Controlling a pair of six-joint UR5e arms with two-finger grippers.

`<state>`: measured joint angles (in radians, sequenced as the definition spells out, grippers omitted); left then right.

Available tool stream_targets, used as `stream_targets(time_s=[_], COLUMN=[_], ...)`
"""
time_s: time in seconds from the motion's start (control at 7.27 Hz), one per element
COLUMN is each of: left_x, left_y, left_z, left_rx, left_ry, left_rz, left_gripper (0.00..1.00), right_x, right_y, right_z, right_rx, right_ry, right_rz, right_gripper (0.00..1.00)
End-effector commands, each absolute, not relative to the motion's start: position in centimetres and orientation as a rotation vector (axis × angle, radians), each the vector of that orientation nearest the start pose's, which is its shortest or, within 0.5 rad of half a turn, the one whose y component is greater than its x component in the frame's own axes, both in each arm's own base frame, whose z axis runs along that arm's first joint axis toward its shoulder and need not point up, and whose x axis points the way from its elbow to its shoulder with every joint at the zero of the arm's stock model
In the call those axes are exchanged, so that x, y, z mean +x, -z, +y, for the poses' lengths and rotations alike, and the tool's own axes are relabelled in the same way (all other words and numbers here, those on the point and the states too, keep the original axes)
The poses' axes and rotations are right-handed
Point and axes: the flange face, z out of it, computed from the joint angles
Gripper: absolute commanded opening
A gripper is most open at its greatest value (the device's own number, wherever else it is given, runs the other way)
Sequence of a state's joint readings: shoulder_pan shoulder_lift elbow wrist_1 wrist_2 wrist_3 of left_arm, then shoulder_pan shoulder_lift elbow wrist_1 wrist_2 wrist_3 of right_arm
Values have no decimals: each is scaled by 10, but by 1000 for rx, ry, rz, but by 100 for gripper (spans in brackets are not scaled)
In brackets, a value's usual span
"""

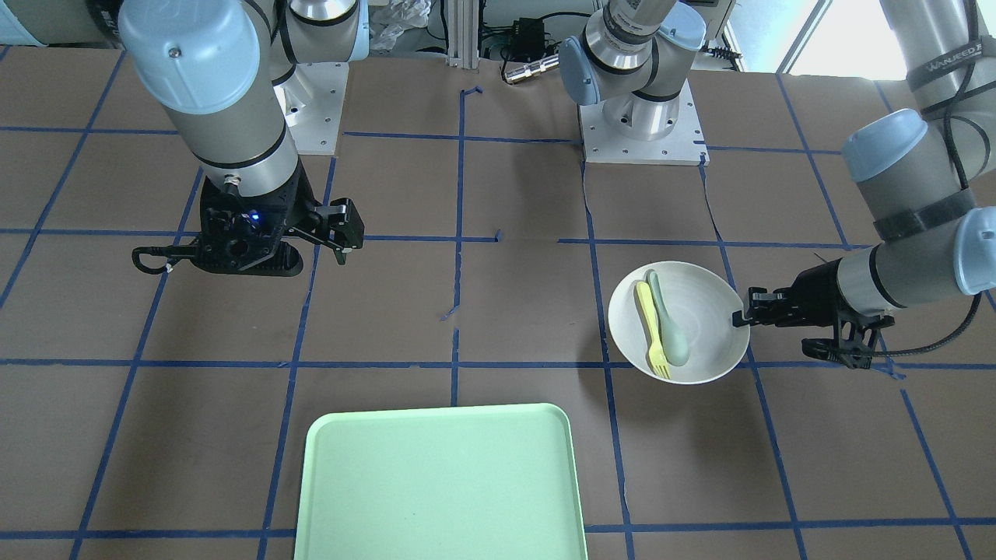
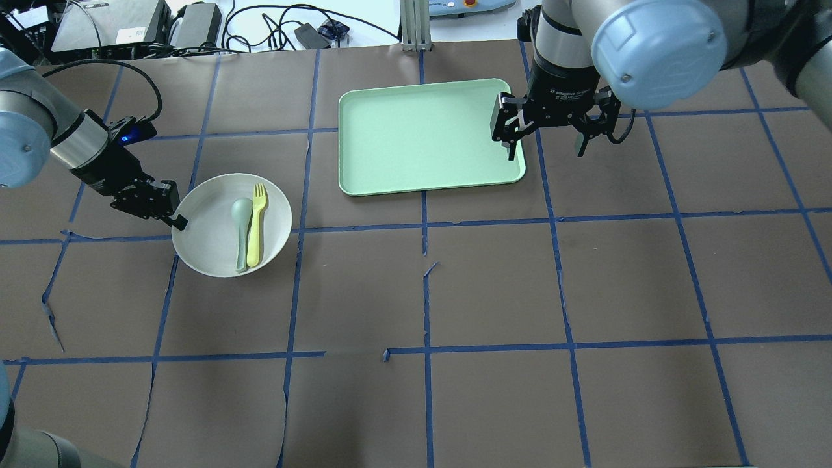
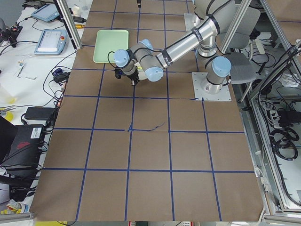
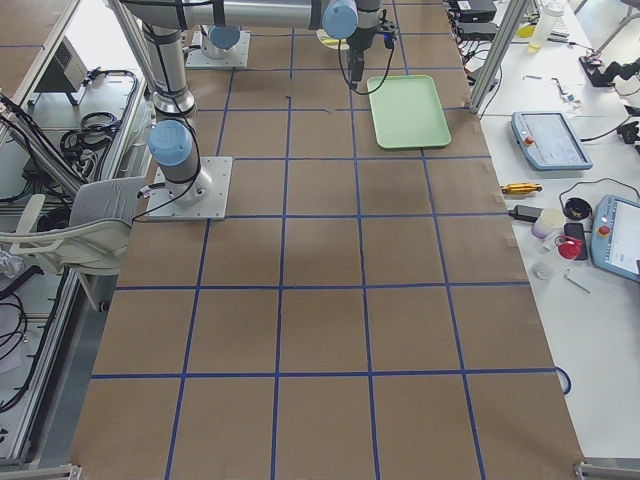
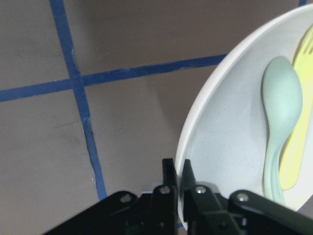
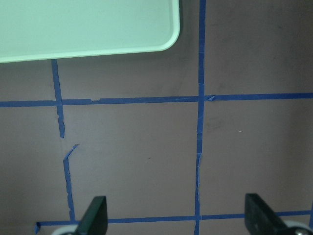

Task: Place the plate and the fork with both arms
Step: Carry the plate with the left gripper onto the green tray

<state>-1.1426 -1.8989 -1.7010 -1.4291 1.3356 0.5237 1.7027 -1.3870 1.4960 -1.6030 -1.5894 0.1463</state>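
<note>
The white plate point(image 2: 214, 240) is held at its left rim by my left gripper point(image 2: 177, 221), which is shut on the rim; the wrist view shows the fingers point(image 5: 170, 188) pinching the plate's edge point(image 5: 195, 132). The plate point(image 1: 700, 311) looks lifted and a little tilted. The pale-yellow fork point(image 2: 257, 224) lies in it beside a grey-green spoon point(image 2: 242, 227); both show in the front view, fork point(image 1: 652, 330) and spoon point(image 1: 669, 327). My right gripper point(image 2: 547, 140) is open and empty, hanging above bare table near the right edge of the green tray point(image 2: 422, 136).
The mint-green tray point(image 1: 440, 486) lies at the far middle of the table, empty. Its corner shows in the right wrist view point(image 6: 88, 24). Brown paper with blue tape lines covers the table. Cables and equipment lie beyond the far edge.
</note>
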Motion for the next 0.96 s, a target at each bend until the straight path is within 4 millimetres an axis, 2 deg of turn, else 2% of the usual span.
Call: stream_targets(time_s=[0.0, 0.14, 0.28, 0.41, 0.69, 0.83], left_x=[19, -30, -79, -107, -156, -168], left_y=[-280, -281, -269, -253, -241, -223], left_z=[-616, -648, -677, -703, -740, -751], left_rx=[78, 51, 71, 124, 68, 97], left_ry=[-177, -119, -66, 7, 4, -17], left_rz=[3554, 3541, 3612, 3611, 3612, 3612], left_gripper=[0, 0, 0, 0, 0, 0], right_x=[204, 204, 203, 204, 203, 202], right_y=[-431, -431, -430, -429, -429, -429], right_z=[-537, -537, -536, -536, -536, -536], right_rx=[18, 16, 6, 6, 6, 8], right_ry=[-116, -116, -121, -126, -126, -128], right_rz=[3170, 3171, 3171, 3170, 3170, 3170], right_gripper=[100, 100, 100, 100, 100, 100])
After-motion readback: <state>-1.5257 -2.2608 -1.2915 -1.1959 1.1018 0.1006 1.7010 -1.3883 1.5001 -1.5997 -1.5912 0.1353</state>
